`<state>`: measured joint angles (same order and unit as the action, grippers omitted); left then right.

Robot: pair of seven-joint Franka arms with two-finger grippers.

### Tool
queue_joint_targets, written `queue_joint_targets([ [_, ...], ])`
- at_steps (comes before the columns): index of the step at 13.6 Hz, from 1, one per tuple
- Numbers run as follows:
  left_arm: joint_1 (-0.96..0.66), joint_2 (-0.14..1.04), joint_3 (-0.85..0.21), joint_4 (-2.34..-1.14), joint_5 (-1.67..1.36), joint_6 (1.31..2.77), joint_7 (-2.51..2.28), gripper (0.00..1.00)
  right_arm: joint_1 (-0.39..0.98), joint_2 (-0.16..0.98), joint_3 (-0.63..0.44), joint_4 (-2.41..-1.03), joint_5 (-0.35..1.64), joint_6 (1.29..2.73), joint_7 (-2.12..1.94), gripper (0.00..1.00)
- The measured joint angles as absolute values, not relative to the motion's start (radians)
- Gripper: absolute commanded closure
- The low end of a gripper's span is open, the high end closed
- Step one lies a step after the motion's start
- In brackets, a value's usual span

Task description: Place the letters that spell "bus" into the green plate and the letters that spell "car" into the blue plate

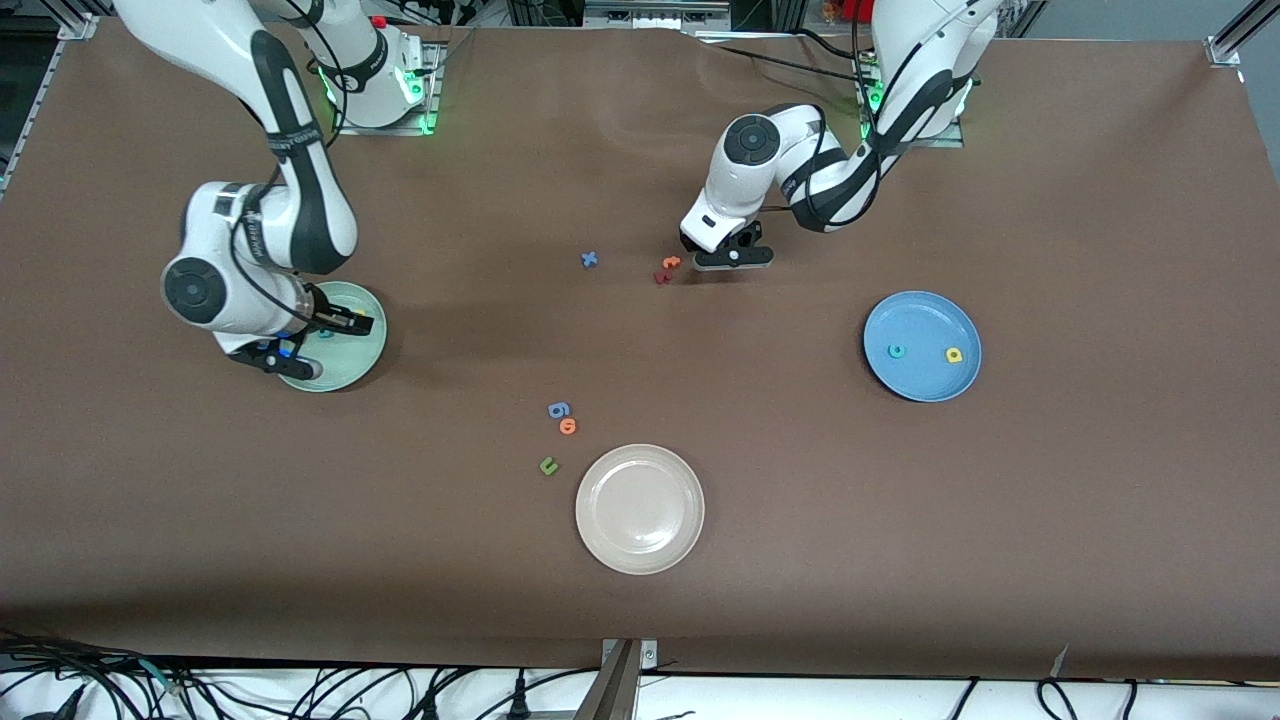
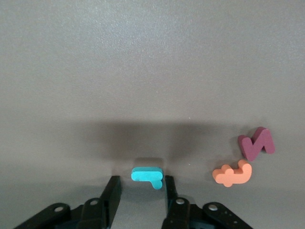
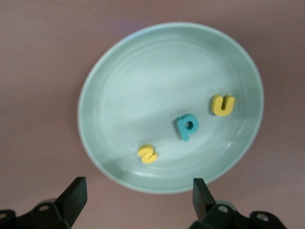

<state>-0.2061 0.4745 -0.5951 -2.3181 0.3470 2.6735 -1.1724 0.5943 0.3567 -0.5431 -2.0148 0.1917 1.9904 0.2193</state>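
Left gripper [image 2: 141,191], low at the table's twelve o'clock, brackets the small teal foam r [image 2: 147,176], fingers apart. Right gripper [image 3: 138,196] hangs spread wide over the round mint-green plate [image 3: 119,86] at nine o'clock.

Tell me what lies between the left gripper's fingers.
The teal r lies on the table between the left gripper fingers, which stand on either side of it. The left wrist view shows this; the orange letter lies outside.

The green plate [image 3: 119,71] carries three readable foam letters: a yellow u [image 3: 223,104], a teal b [image 3: 186,126] and a yellow s [image 3: 148,154]. The blue plate [image 1: 905,385] holds a teal c [image 1: 897,351] and a yellow a [image 1: 954,354]. On the bare surface [image 1: 900,550] lie a blue x [image 1: 590,260], a blue 6 [image 1: 559,410], an orange o [image 1: 568,427] and a dark green u [image 1: 548,465]; the arm lettering is too small to read.
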Motion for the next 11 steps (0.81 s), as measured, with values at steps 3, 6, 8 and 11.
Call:
queue_joint_targets([
  [3,-0.209,0.474,-0.595,-2.317,0.347,2.673,-1.173,0.74,0.590,0.335,-0.583,-1.813,0.192,1.772,0.218,0.01],
  [6,-0.209,0.474,-0.595,-2.316,0.348,2.673,-1.173,0.79,0.589,0.329,-0.607,-1.685,0.192,1.681,0.185,0.01],
  [8,-0.210,0.474,-0.595,-2.316,0.348,2.673,-1.173,0.79,0.589,0.329,-0.633,-1.599,0.192,1.625,0.120,0.01],
  [11,-0.210,0.474,-0.595,-2.316,0.348,2.673,-1.173,0.79,0.588,0.328,-0.679,-1.500,0.192,1.580,0.019,0.01],
])
